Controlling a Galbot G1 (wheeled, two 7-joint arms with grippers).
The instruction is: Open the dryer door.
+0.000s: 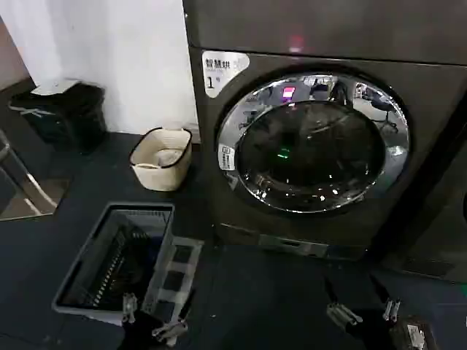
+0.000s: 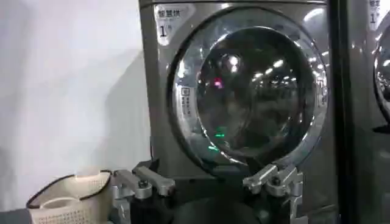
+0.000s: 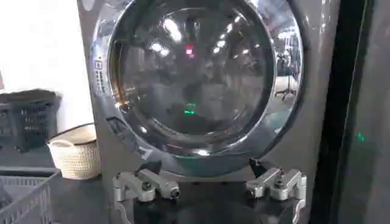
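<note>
The dryer door (image 1: 314, 142) is shut flat against the front of the dryer (image 1: 306, 36). It is a big round door with a shiny ring and dark glass in the middle. The white sticker (image 1: 222, 71) with a "1" sits just beside the door, up at its top left.

Both grippers are low down in front of the dryer and well apart from the door. The door lies ahead of them and higher up. The right gripper (image 1: 363, 312) is below the door, under its right half. The left gripper (image 1: 149, 319) is off to the left of the door, next to the grey basket (image 1: 117, 259) on the floor. So the right gripper looks like the nearer one to the door, and it faces the door almost straight on in its own wrist view (image 3: 210, 185).

The right gripper's fingers are spread apart and hold nothing. The left gripper's fingers (image 2: 143, 182) are spread apart too, with nothing between them.

A small cream basket (image 1: 162, 157) stands on the floor left of the dryer.

The door has not been touched yet. I think a gripper must first rise and go forward to the door's rim.
</note>
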